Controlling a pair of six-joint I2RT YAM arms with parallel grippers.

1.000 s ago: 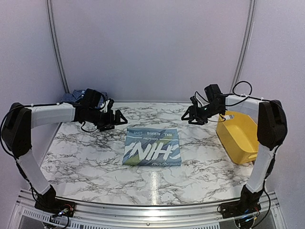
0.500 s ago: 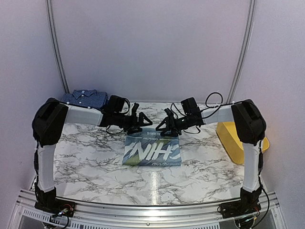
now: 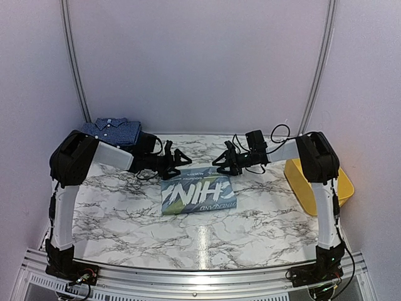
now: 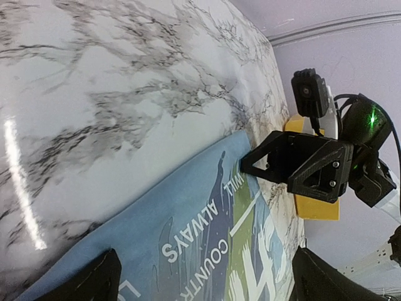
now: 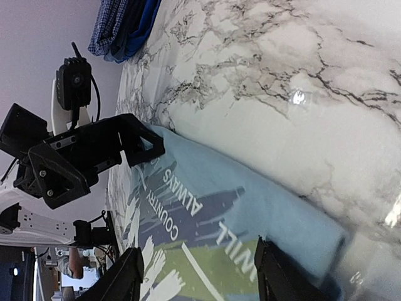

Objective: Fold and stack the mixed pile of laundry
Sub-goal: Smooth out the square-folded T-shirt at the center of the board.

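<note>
The left gripper (image 3: 178,159): wide open, gripping nothing, low at the far left corner of the T-shirt (image 3: 199,194). In the left wrist view, fingers (image 4: 94,282) far apart at the bottom edge, with blue cloth and printed letters between them. The right gripper (image 3: 224,162): open too but less wide, holding nothing, at the far right corner of the same T-shirt, with the cloth's edge flat between its fingers (image 5: 128,279). Both grippers face each other across the far edge of the garment, near but apart. Cannot tell whether either tip touches the cloth.

Folded into a rectangle, print side up, in the middle of the marble table (image 3: 119,210): the light-blue T-shirt. At the far left corner of the table, well apart from it: the checked shirt (image 3: 116,130), folded, collar up, with the dark-blue piece (image 5: 136,28) just under it, seen only as a strip in the right wrist view. Partly hidden behind the left arm (image 3: 113,153) in the top view.

At the right edge of the table: a yellow tub (image 3: 319,185), partly covered by the right arm (image 3: 322,188). In the left wrist view, only small yellow patches of it behind the black right gripper.
</note>
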